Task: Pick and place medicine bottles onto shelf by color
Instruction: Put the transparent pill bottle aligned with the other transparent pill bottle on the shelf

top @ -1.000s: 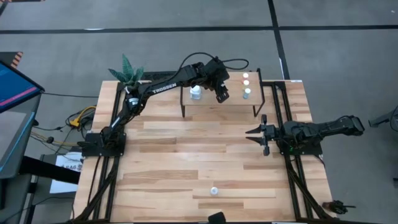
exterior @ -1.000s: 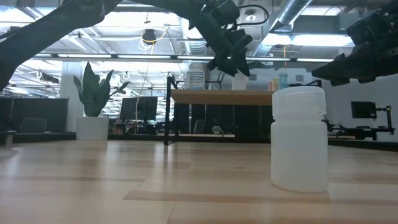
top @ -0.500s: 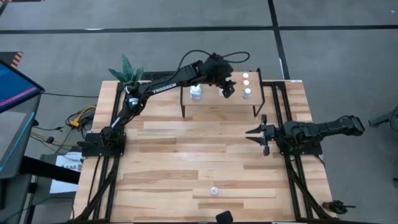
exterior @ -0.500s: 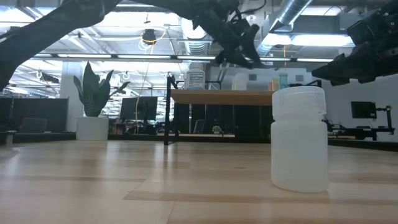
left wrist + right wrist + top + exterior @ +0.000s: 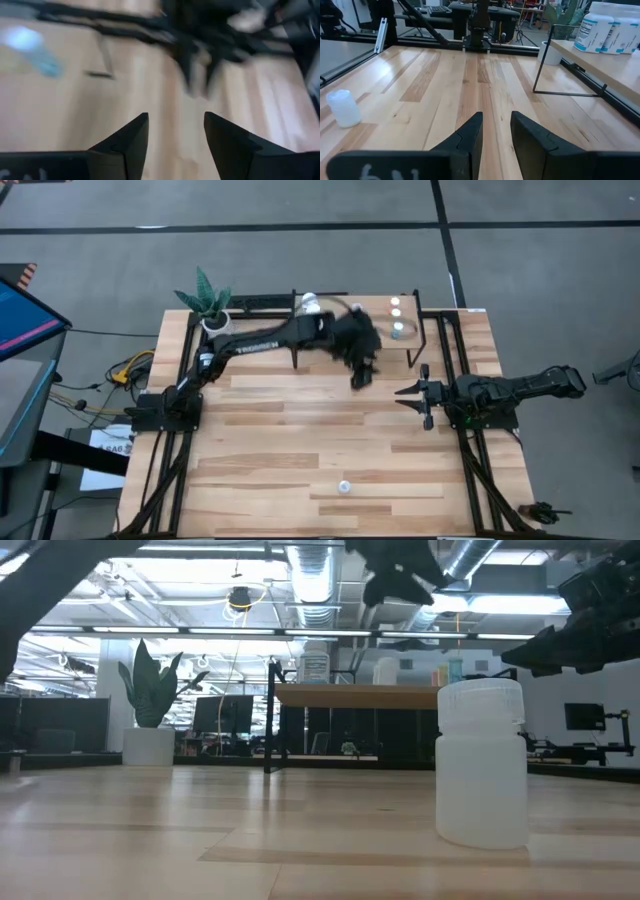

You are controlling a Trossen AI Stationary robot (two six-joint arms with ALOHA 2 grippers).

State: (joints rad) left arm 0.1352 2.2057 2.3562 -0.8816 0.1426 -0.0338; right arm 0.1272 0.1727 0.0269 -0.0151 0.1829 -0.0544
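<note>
Plank table (image 5: 300, 440), shelf (image 5: 330, 350) at rear.
Left gripper (image 5: 360, 372) released, empty; arm (image 5: 255, 345) lettered "TROSSEN"; white bottle (image 5: 344, 486) near front edge.

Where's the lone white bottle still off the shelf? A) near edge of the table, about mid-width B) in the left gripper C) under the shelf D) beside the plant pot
A: the high view shows the white bottle standing alone near the table's near edge, apart from the shelf; the left gripper is empty.
</note>
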